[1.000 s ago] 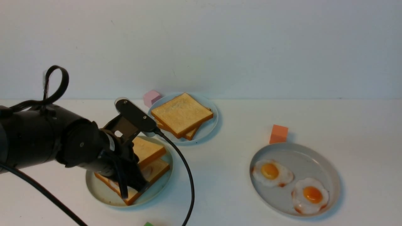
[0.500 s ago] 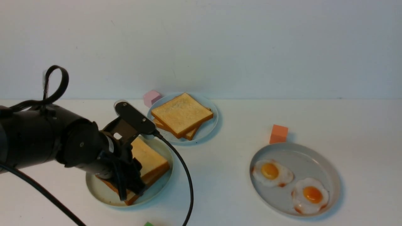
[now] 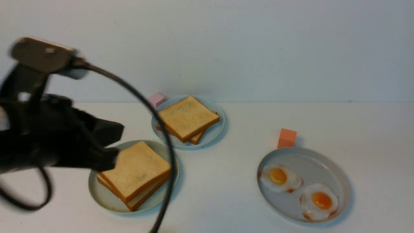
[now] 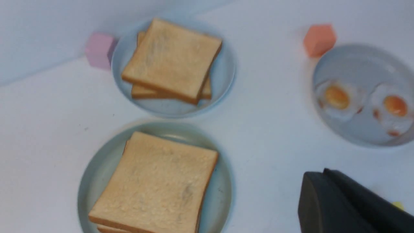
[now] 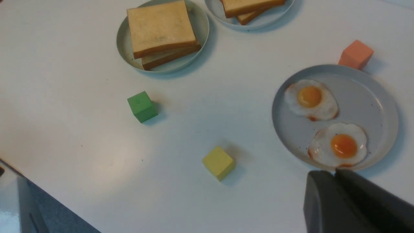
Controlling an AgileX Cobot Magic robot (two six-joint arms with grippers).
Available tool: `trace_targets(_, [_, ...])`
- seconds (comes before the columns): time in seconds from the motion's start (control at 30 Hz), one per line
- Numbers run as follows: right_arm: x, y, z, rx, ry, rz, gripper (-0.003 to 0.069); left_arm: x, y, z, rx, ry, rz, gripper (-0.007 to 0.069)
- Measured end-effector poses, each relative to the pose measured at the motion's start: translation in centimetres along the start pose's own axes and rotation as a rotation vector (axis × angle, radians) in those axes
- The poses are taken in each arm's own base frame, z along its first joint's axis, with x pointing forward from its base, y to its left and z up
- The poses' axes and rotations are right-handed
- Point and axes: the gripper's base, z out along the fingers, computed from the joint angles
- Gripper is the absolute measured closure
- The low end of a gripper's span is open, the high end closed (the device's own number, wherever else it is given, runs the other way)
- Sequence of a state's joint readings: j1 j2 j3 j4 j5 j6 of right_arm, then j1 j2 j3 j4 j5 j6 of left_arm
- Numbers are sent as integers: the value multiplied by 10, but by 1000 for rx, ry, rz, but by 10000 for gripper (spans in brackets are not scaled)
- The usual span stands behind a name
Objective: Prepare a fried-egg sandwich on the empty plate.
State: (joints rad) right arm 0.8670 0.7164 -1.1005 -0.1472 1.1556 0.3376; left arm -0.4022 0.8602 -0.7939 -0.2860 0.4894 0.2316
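Observation:
The fried-egg sandwich point(image 3: 136, 170) lies on the pale mint-green plate point(image 3: 97, 191) at front left: two toast slices stacked, the top one flat. The egg between them is hidden. It also shows in the left wrist view point(image 4: 155, 184) and the right wrist view point(image 5: 160, 27). My left gripper point(image 3: 111, 152) is blurred, raised just left of the sandwich and clear of it. In the left wrist view point(image 4: 320, 173) its jaws are together and empty. My right gripper point(image 5: 334, 173) is shut and empty, held high above the table; it is out of the front view.
A blue-grey plate point(image 3: 216, 132) behind holds two plain toast slices point(image 3: 187, 118). The grey plate point(image 3: 323, 161) at right holds two fried eggs point(image 3: 279, 177) point(image 3: 320, 200). A pink cube point(image 3: 156, 99), an orange cube point(image 3: 287, 137), a green cube point(image 5: 141, 106) and a yellow cube point(image 5: 218, 162) lie about.
The top slice, held tilted over the plate before, now lies flat on the stack. My left gripper has let go and pulled back up and to the left.

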Motion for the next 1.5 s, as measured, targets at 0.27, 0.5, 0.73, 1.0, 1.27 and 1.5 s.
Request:
trace_targets(0.27, [1,3,0,-29,10,13,577,73,-9,-85,8,-338,-4,638])
trace_targets(0.5, [1,3,0,-28,10,13,568,141,-6,-84,1,-461,-25,638])
trace_targets(0.73, [1,3,0,-28,10,13,557,166,-3,-63,20,-367,-128,638])
trace_targets(1.0, [13,-4,1,4,16,38,548,180,-2,-54,19,-310,-141,638])
trace_targets(1.27, [71,-32,16,170,-92,49,633,181,-2,-53,22,-297,-142,638])
trace_targets(1.5, [149,-54,67,354,-324,133,671,181,-2,-53,23,-296,-142,638])
